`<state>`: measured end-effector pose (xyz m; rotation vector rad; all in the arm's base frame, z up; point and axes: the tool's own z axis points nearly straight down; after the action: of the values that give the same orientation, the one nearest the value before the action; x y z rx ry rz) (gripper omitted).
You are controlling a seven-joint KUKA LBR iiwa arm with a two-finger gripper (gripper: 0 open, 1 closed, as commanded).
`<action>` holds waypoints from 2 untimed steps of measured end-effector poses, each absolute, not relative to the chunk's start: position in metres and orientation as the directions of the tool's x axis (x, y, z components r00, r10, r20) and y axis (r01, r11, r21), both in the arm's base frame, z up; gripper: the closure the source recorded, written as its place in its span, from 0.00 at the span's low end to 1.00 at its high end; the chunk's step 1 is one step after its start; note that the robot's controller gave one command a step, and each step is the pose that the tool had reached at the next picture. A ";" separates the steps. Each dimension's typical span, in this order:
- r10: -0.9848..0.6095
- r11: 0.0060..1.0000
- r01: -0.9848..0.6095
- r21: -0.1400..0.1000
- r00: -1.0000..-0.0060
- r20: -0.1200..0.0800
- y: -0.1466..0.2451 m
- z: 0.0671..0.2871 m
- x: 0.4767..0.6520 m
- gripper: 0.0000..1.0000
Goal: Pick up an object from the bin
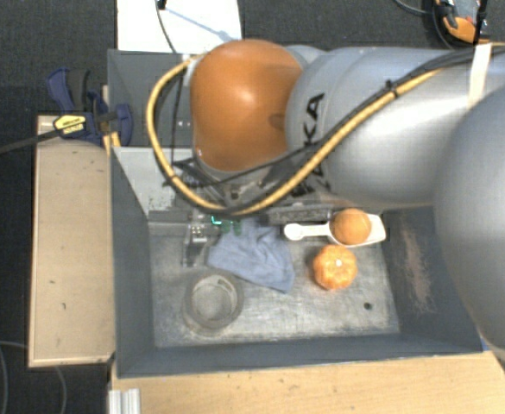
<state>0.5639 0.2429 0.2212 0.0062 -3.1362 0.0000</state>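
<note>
In the camera view the silver arm (390,128) reaches in from the right. Its domed orange wrist cover (239,102) hangs over the far left part of the grey metal bin (278,317). Below that cover the gripper (196,240) hangs low at the bin's back left, close to the floor. Much of it is hidden by the wrist, so I cannot tell how wide it stands, and nothing can be seen held in it.

The nearest thing is a crumpled blue-grey cloth (252,259), just beside the gripper on the view's right. Its nearest edge is touching or nearly touching; I cannot tell which. The cloth spreads flat, its longer run slanting from the gripper toward the bin's middle. Just below the gripper in the view sits a clear round plastic cup (211,300), upright with its mouth open to the camera, a small gap apart from the cloth's lower edge.

Farther right, well apart from the gripper, a white plastic scoop (308,230) lies with its handle pointing left and a smooth orange ball (351,227) in its bowl. A dimpled orange fruit-shaped ball (334,268) rests just below it.

Judging from this, the pick turns on a short sideways shift: rightward for the cloth, or toward the view's bottom edge for the cup. No grasp is made yet.
</note>
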 end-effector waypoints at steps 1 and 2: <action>0.001 1.000 0.001 0.002 -1.000 -0.003 0.241 0.226 0.566 0.00; -0.062 0.998 -0.062 0.003 -0.998 -0.007 0.219 0.178 0.546 0.00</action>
<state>0.5458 0.2193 0.1780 0.0970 -3.1469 -0.0046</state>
